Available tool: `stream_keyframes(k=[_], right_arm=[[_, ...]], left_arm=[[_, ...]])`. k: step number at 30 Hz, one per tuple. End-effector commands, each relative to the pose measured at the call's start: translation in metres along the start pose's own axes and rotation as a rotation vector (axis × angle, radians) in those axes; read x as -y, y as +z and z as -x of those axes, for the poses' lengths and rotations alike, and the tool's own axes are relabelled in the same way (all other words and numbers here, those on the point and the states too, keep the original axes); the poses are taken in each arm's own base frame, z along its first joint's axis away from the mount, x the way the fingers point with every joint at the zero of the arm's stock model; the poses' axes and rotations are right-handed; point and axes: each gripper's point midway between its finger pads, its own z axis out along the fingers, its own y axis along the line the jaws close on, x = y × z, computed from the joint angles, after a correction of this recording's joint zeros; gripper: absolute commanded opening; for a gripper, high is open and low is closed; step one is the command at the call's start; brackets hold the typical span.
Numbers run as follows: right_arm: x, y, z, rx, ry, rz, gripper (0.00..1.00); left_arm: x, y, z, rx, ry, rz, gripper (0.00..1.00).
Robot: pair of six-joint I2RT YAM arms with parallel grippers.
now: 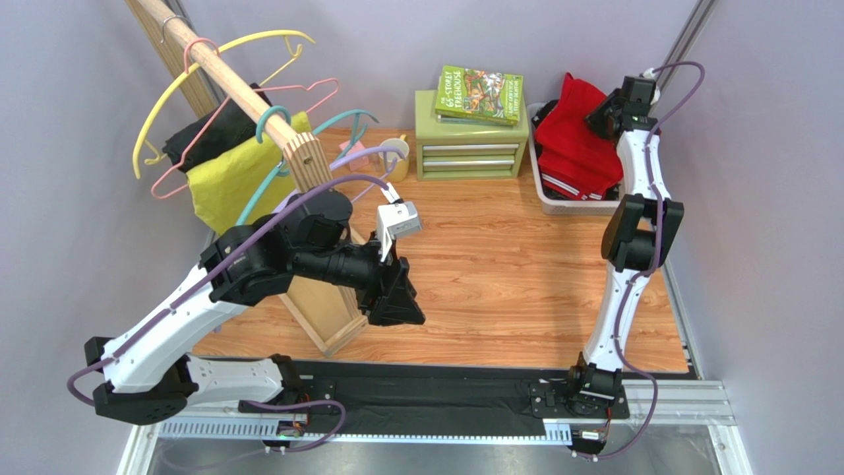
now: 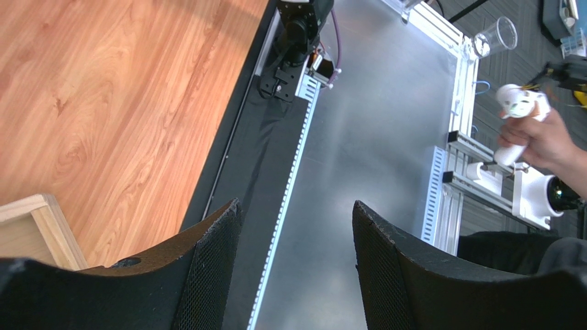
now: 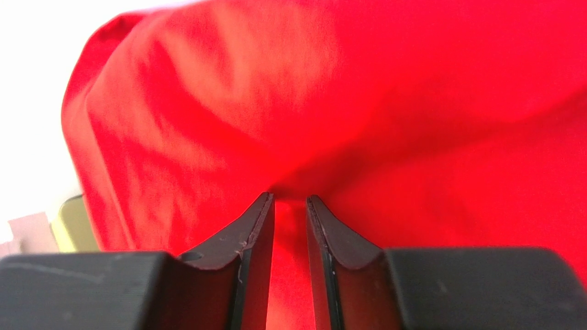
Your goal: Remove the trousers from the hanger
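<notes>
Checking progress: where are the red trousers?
Top view, far right: red trousers in the bin beside the green drawers, being let go by the right end effector.

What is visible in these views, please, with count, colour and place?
red trousers: one pile, red, in the basket
basket: one, white, far right of the table
black garment: one, on a hanger, far left
yellow-green garment: one, hung beside it
hangers: several, yellow, pink, teal, on the wooden rail
drawer unit: one, green, far middle
books: stack, green cover, atop the drawer unit
mug: one, cream, left of the drawer unit
left end effector: black, open, above the table
right end effector: black, opening on the red trousers
</notes>
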Motion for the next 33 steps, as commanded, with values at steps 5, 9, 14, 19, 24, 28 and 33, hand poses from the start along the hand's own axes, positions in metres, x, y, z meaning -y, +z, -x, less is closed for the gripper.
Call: stream_keyframes(k=[5, 9, 14, 19, 24, 28, 33], right_arm=[[-0.055, -0.104, 0.047, 0.037, -0.008, -0.016, 0.32], [-0.071, -0.152, 0.032, 0.020, -0.041, -0.015, 0.35], [-0.086, -0.217, -0.027, -0.102, -0.158, 0.031, 0.41], [-0.092, -0.288, -0.129, -0.266, -0.265, 0.127, 0.47], [-0.098, -0.359, -0.220, -0.412, -0.304, 0.278, 0.52], [-0.099, -0.414, -0.257, -0.433, -0.268, 0.470, 0.56], [-0.081, -0.441, -0.300, -0.482, -0.161, 0.700, 0.63]], left_arm=[[-0.002, -0.015, 0.016, 0.151, 0.041, 0.051, 0.67], [-0.003, -0.024, 0.019, 0.240, 0.047, 0.065, 0.67], [-0.001, -0.029, 0.016, 0.298, 0.038, 0.047, 0.68], [0.008, -0.030, 0.013, 0.315, 0.026, -0.008, 0.68], [0.019, -0.037, 0.005, 0.347, 0.026, -0.068, 0.68], [0.022, -0.047, -0.009, 0.394, 0.005, -0.096, 0.69], [0.022, -0.047, -0.031, 0.447, -0.026, -0.151, 0.69]])
